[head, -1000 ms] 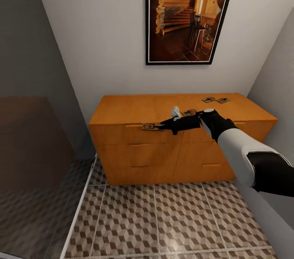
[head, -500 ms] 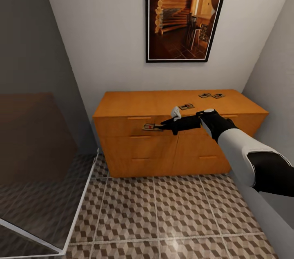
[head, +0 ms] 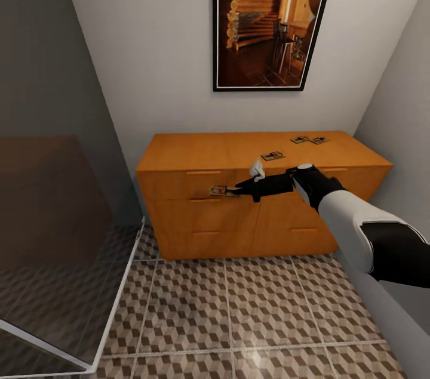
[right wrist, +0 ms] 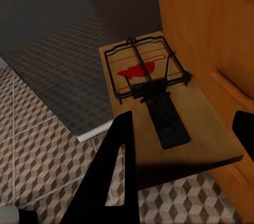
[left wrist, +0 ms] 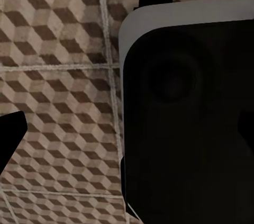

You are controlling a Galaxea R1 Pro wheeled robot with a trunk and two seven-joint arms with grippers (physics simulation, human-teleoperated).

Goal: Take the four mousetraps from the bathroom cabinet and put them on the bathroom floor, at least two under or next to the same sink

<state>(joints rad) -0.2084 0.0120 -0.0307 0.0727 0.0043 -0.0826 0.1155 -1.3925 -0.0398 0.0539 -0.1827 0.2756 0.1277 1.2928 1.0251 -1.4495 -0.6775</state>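
While clamped in right tool (head: pixel 234 190), mousetrap (head: pixel 220 191) before cabinet (head: pixel 197 212).

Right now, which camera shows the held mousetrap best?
The right wrist view: the held mousetrap is close, its wire bar and red mark plain. The head view shows it small at the right pincer, before the cabinet. The left wrist view gives floor.

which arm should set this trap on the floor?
Right. Its gripper already holds a mousetrap off the cabinet front, above the bathroom floor. The left wrist view shows just tiles, nothing held.
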